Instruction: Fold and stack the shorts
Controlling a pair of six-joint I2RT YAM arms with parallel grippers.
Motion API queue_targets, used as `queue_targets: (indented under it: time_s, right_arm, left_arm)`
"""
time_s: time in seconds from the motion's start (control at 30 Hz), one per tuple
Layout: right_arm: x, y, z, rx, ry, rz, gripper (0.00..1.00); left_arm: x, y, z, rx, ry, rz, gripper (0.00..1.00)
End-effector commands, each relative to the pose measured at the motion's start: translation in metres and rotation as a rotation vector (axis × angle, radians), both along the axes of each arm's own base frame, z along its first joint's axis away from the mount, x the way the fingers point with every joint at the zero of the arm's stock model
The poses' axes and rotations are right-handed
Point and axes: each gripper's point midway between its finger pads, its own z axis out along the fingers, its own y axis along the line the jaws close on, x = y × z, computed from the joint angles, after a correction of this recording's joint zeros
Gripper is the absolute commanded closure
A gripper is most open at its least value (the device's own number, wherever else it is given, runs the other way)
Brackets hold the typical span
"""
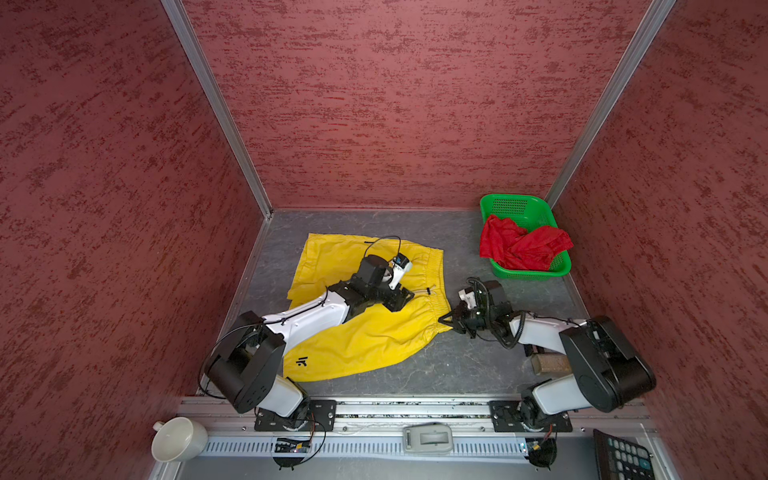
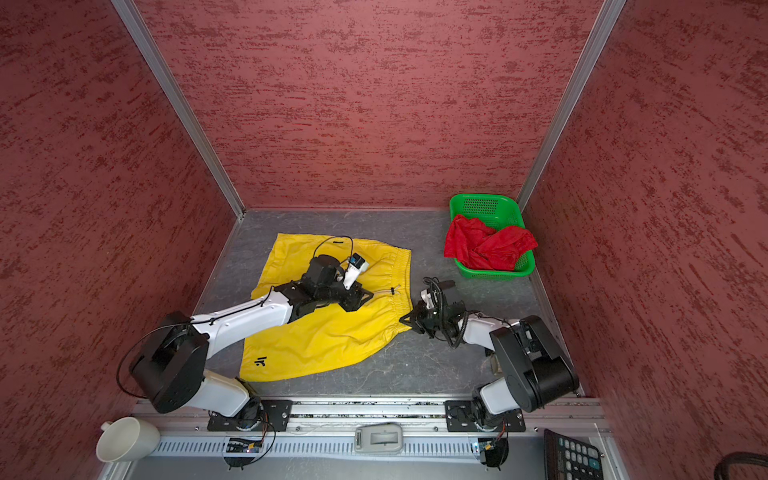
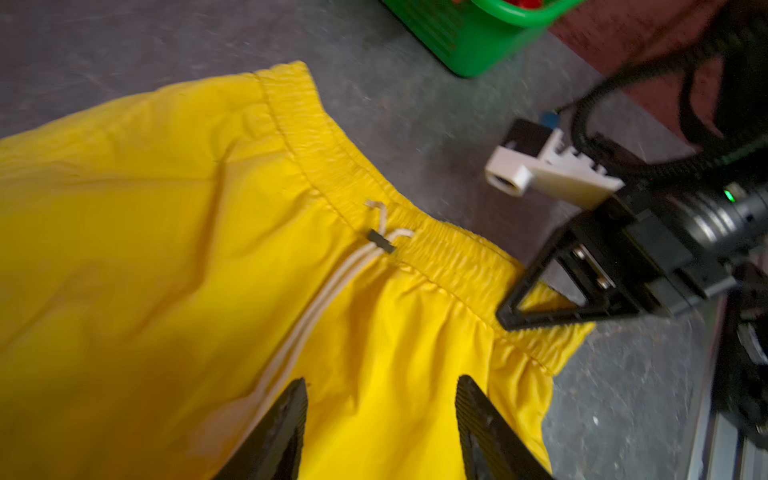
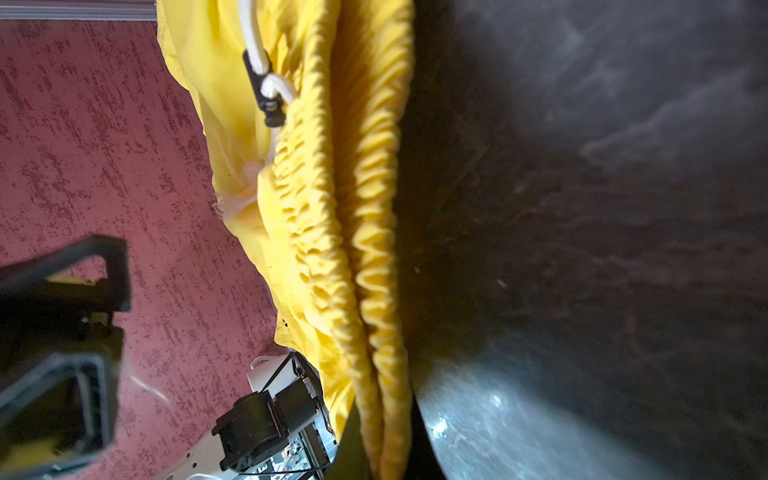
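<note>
Although nothing is folded yet, the first garment is laid out and the fold looks about to begin. Starting at the left, the left claw (image 3: 382, 380) hangs over the yellow shorts (image 1: 365, 340) with its fingers (image 3: 286, 428) spread well apart and nothing between them. They do not touch the cloth. The yellow shorts lie spread nearly flat on the grey worktop (image 1: 457, 365), legs toward the left and gathered waistband (image 1: 434, 274) toward the right. A pale drawstring (image 3: 332, 286) trails across the fabric from the middle of that band toward the open fingers.

Further right, the right claw (image 1: 445, 321) is closed tight on the near end of the waistband, and its wrist view shows both layers of elastic running into the grip. At the far right the red shorts (image 1: 519, 247) sit crumpled in the green basket (image 1: 532, 275), spilling over its rim and well apart from the yellow pair.

My reading is that only one anchor is set. The next move calls for the left claw to take the far end of the waistband or a leg hem. Both arms can then carry one half over the other together, keeping the thin cloth taut so it does not bunch or trap the drawstring. The red pair comes after.
</note>
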Motion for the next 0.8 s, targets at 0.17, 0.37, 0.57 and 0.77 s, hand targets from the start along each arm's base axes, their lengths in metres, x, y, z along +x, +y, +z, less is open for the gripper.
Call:
queue_targets:
  time_s: [0.17, 0.37, 0.57, 0.77]
  right_arm:
    - [0.005, -0.009, 0.005, 0.001, -0.081, -0.089, 1.0]
    - [-0.002, -0.011, -0.001, -0.035, -0.077, -0.105, 1.0]
    - [-0.01, -0.008, -0.008, -0.072, -0.062, -0.109, 1.0]
    - [-0.018, -0.009, -0.012, -0.076, -0.052, -0.187, 1.0]
  left_arm:
    - [0.078, 0.02, -0.054, 0.114, 0.233, 0.252, 0.47]
    - [0.121, 0.006, -0.084, 0.174, 0.313, 0.305, 0.5]
    - [0.147, 0.0, -0.118, 0.23, 0.427, 0.363, 0.52]
    - [0.166, -0.023, -0.137, 0.262, 0.449, 0.327, 0.59]
